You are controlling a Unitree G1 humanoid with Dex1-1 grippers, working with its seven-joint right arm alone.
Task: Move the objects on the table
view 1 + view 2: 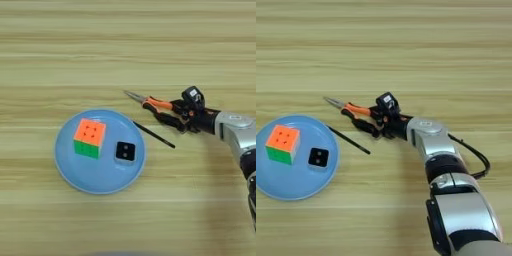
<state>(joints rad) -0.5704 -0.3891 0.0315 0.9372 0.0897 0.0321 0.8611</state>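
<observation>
The right gripper [372, 120], two black fingers at the end of a silver forearm [428, 137], was seen reaching in from the right over the wide light wood-grain table [125, 40] with its pale yellow-green stripes. The fingers were closed around the handles of the needle-nose pliers with orange-and-black handles [152, 105], so the tool was grasped at the handle end. The grey metal tips of the pliers were pointed away from the gripper, to its left and slightly toward the far side of the table; whether the tips were resting on the wood or raised just above it could not be told. A thin black stick [154, 134] was laid on the table just below and to the left of the gripper, running slantwise, with its far end at the rim of a round blue plate [67, 165]. That plate was placed well to the gripper's left and nearer the robot. On the plate, the small black cube with white sides [125, 151] was set on the side closer to the gripper, and an orange-and-green puzzle cube [90, 138] was set just beyond it, further left, the two apart.
</observation>
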